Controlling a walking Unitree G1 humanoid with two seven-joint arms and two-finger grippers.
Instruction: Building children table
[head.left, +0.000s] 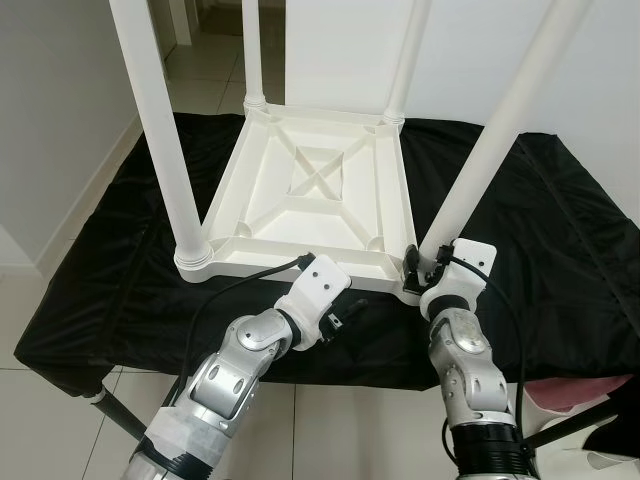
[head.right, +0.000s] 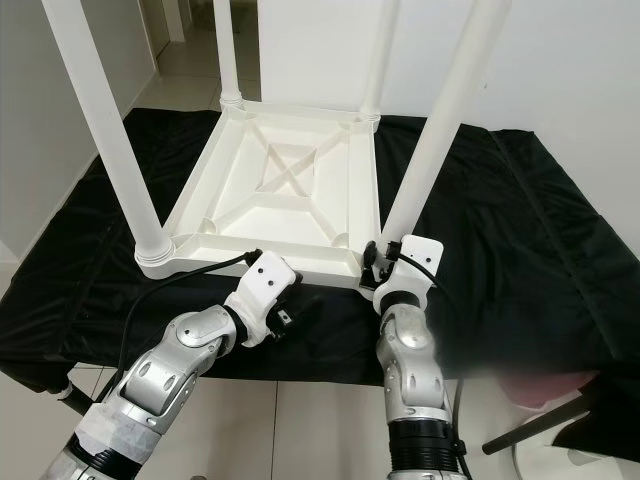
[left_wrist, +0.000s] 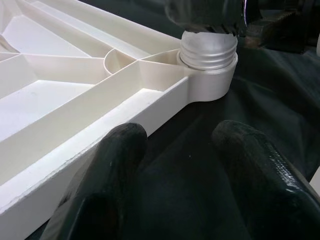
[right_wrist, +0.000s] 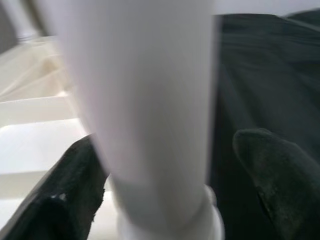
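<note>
right pincer (head.right: 383, 268) at table leg (head.right: 440, 125)

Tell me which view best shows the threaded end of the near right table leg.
The left wrist view: the leg's threaded end sits sharp above its corner socket. The right wrist view blurs that leg; the eye views hide its base behind the right pincer.

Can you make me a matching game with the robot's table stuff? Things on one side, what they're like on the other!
Things:
1. tabletop
2. cloth
3. right gripper
4. left gripper

Descriptions:
A. black, spread under everything
B. one finger on each side of a white leg
C. white, lying upside down
D. open above the cloth, beside the tabletop's near edge

Pairs: 1-C, 2-A, 3-B, 4-D
</note>
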